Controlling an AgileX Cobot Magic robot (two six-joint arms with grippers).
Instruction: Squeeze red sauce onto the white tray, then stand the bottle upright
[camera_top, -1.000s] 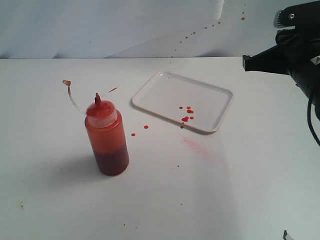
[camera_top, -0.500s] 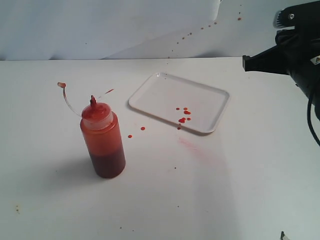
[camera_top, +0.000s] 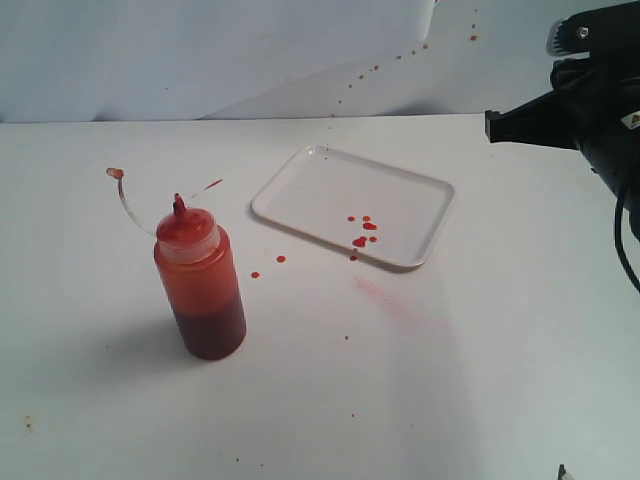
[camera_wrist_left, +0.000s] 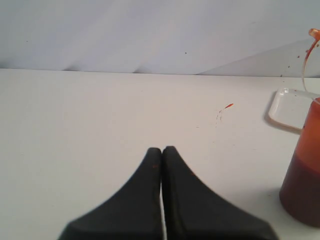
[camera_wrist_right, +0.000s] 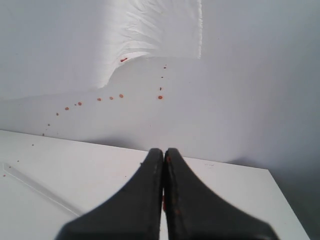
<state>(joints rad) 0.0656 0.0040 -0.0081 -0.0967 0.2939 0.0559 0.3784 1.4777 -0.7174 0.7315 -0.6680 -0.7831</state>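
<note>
The bottle (camera_top: 200, 290) stands upright on the white table, left of centre, with dark red sauce in its lower part and its tethered cap (camera_top: 115, 173) hanging out to the left. The white tray (camera_top: 320, 190) lies behind and to its right, with small drops of red sauce (camera_top: 360, 241) near its front rim. My left gripper (camera_wrist_left: 161, 148) is shut and empty, low over the table, with the bottle (camera_wrist_left: 302, 175) and a corner of the tray (camera_wrist_left: 287, 106) off to one side. My right gripper (camera_wrist_right: 163, 150) is shut and empty, facing the spattered backdrop.
The black right arm (camera_top: 585, 115) hangs at the right edge above the table. Stray red drops (camera_top: 267, 266) lie between bottle and tray, and a pale pink smear (camera_top: 378, 290) lies in front of the tray. Red spatters (camera_top: 375, 68) dot the white backdrop.
In the exterior view the bottle, tray and drops all sit slightly further left than before. The right arm holds the same place. Both grippers stay shut.
</note>
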